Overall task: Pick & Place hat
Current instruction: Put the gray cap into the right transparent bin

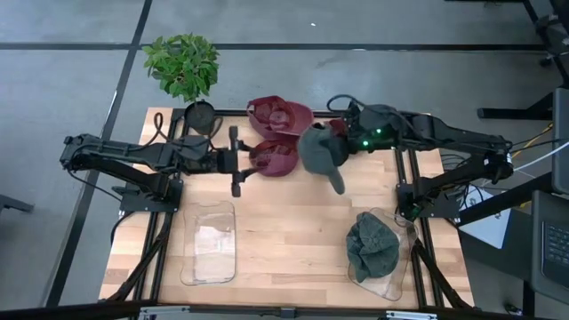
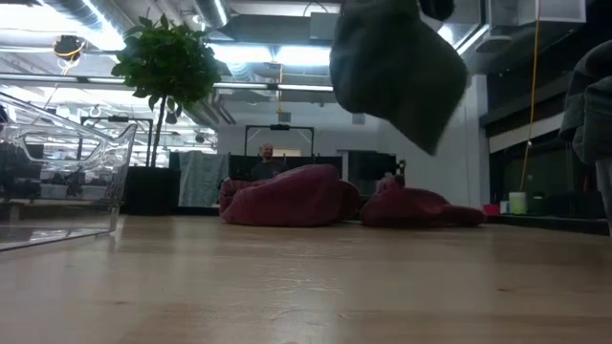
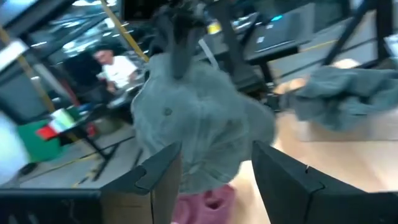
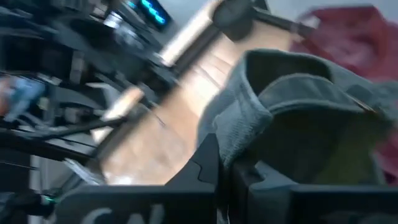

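Above the table, right gripper (image 1: 336,135) clamps grey hat (image 1: 318,151).

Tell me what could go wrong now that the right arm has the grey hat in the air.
The right gripper pinches only the edge of the grey hat, so it could slip during the carry. The dangling hat hangs just above the maroon hats and might drag one. The open left gripper sits close by, so the arms could clash.

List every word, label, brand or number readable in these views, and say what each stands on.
No text can be read in full.
Right gripper: pale letters on its housing, cut off at the frame's edge and blurred, unreadable.
Grey hat, dark red hats, clear bins: no lettering visible.
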`<action>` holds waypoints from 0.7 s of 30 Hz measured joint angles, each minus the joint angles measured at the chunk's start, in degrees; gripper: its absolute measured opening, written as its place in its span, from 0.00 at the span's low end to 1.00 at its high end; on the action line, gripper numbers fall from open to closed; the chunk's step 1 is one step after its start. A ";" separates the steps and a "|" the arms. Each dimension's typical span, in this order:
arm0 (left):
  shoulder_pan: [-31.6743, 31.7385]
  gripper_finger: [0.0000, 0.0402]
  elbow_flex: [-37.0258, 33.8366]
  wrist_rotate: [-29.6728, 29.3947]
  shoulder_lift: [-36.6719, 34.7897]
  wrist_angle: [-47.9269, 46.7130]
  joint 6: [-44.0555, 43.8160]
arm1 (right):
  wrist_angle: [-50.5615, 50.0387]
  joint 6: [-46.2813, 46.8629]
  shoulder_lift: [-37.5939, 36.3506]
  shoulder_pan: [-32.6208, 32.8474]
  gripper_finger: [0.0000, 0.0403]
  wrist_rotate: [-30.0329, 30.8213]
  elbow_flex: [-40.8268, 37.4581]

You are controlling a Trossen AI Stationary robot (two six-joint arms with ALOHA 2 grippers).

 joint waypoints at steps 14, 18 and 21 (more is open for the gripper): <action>-0.27 0.68 0.74 -3.06 5.97 6.22 2.14 | 14.03 -1.13 0.25 0.01 0.01 -7.63 0.01; -0.11 0.71 0.83 -5.69 8.96 14.87 6.43 | 15.04 -1.09 0.25 0.01 0.01 -8.87 0.01; -0.18 0.71 0.81 -7.05 11.33 17.08 10.39 | 15.52 -0.94 0.25 0.01 0.01 -9.61 0.01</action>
